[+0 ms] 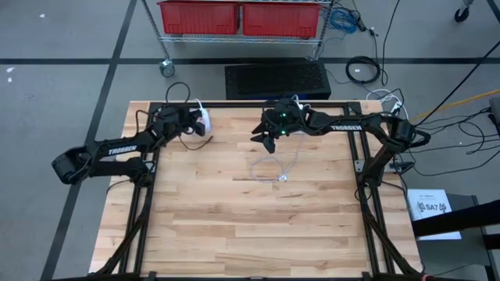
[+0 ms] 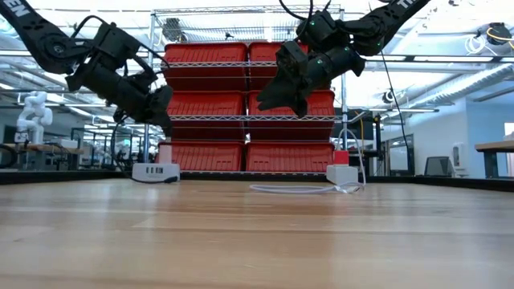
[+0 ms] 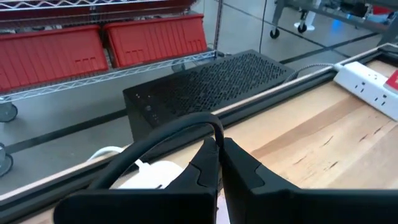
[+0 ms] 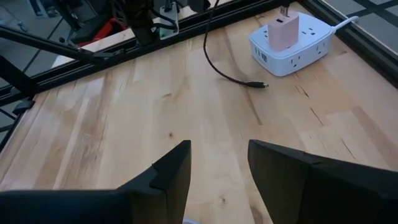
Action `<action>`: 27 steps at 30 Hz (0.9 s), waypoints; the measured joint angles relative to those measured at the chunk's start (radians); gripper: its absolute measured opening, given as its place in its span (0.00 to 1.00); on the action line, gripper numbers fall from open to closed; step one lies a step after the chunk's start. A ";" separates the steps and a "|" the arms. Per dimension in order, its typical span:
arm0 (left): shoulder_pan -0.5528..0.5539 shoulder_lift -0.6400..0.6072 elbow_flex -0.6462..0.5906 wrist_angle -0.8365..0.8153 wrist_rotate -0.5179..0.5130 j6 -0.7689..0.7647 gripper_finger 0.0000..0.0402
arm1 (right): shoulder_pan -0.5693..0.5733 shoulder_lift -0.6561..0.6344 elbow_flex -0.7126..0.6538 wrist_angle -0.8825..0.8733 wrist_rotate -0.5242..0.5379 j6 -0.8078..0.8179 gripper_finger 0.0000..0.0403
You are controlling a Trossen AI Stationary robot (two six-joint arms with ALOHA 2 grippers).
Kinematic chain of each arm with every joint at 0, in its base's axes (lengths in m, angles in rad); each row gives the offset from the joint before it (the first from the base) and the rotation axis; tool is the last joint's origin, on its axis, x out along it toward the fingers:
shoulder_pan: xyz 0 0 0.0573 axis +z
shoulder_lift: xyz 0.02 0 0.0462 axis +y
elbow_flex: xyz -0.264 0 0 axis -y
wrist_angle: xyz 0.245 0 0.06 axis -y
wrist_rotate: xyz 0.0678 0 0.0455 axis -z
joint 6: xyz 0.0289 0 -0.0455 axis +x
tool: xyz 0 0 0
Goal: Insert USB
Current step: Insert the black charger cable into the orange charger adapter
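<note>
Beside the white multi-socket power block [image 4: 291, 46], on the bare wood, the small plug tip of the thin black USB cable [image 4: 256, 84] is left lying loose, close to the block's sockets yet not touching them; it is not inserted yet. A pink wall adapter [image 4: 283, 31] is seated upright on top of the block. Well apart from the block, the right gripper [image 4: 219, 168] is held above the pale wooden table [image 1: 234, 226] with its jaws parted and empty, presumably poised for the plug. Nearer the block, the left gripper [image 3: 221, 163] is kept pressed shut, with a black cable arching over its fingers; whether anything is pinched cannot be told.
</note>
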 joint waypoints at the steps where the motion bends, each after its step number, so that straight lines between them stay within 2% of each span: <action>1: 0.000 0.000 0.000 -0.003 0.003 0.000 0.02 | 0.000 0.000 0.000 0.000 0.000 -0.001 0.37; 14: -0.014 0.001 0.000 -0.047 -0.001 -0.022 0.02 | 0.000 0.000 0.000 0.000 -0.002 -0.003 0.37; 27: -0.022 0.003 -0.054 0.060 -0.013 -0.031 0.02 | 0.000 0.000 0.000 0.000 -0.004 -0.004 0.37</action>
